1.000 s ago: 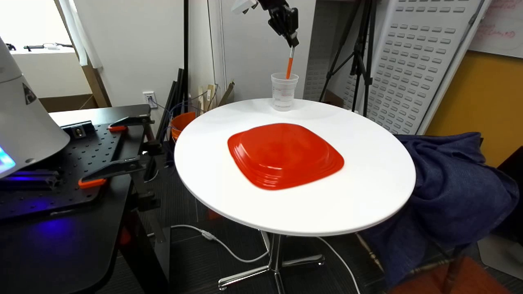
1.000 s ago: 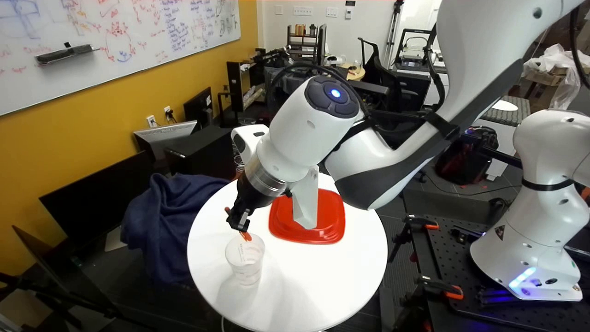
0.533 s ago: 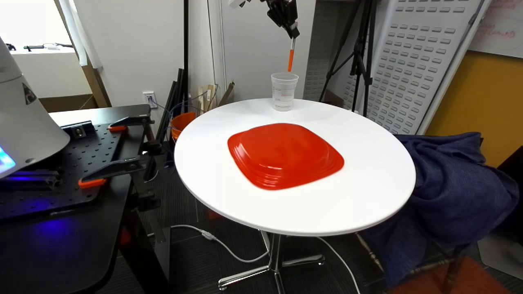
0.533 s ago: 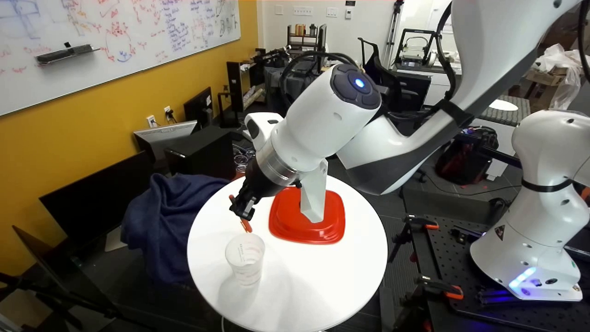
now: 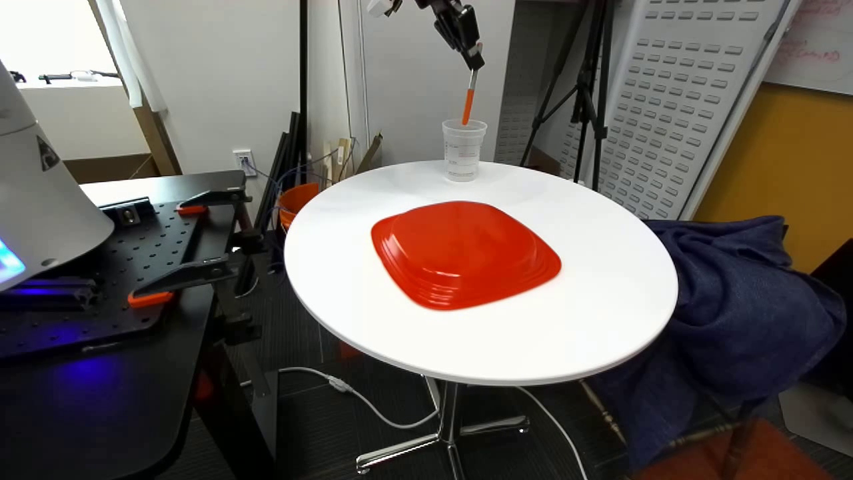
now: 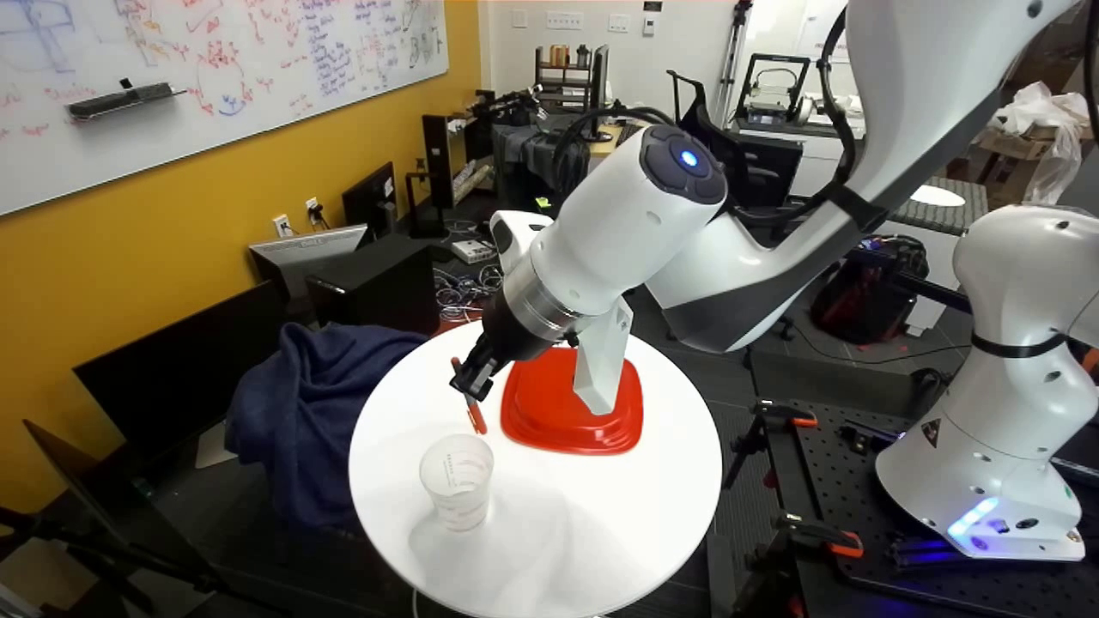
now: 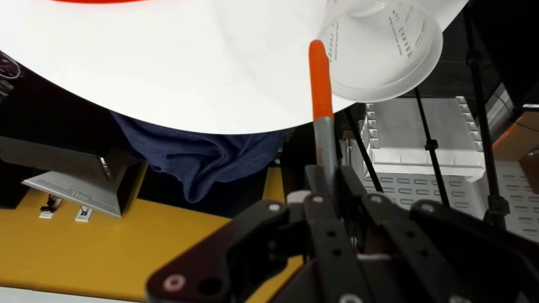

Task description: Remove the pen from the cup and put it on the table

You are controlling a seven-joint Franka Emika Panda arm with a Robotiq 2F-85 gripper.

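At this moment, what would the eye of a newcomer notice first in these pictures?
The plate, glossy red on the table, probably comes first. In an exterior view, the white arm reaching over the table may strike as strongly. Then the pen likely draws attention, held in the gripper, out of the cup but near it.

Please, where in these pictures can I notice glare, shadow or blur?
In an exterior view, glossy highlights on the red plate; in an exterior view, a soft grey shadow beside the clear cup on the table; in the wrist view, the gripper, seen close up, looks slightly blurred, while the pen is sharper.
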